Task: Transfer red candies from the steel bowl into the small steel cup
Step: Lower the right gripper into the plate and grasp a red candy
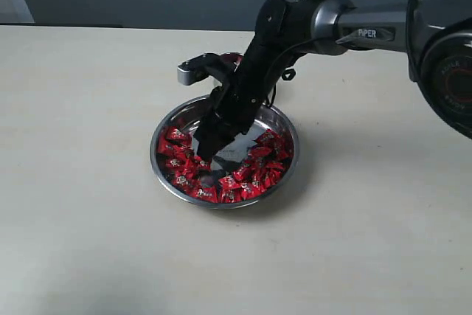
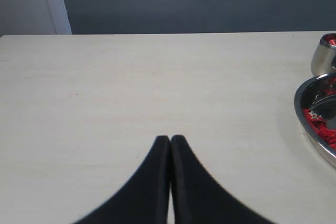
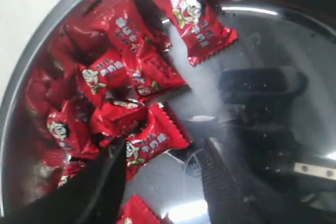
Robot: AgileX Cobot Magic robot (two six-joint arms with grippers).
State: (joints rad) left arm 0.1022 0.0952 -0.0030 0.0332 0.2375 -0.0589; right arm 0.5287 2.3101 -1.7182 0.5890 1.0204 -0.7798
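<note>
Right gripper (image 3: 164, 149) is sitting right at the lens. Its jaws are standing apart, tips down inside the wide, shallow mirror-steel bowl (image 3: 31, 72). One of the small red-wrapped candies (image 3: 152, 140) is lying between the tips, and I'm not seeing it clamped. The others are crowding one side of the bowl, with bare steel showing beside them. The bowl is resting mid-way on the pale table (image 1: 88, 182). The small rounded steel cup (image 2: 323, 56) is standing just beside it, red showing at its mouth. Left gripper (image 2: 170, 140) is hanging over bare table, jaws pressed together, holding nothing.
</note>
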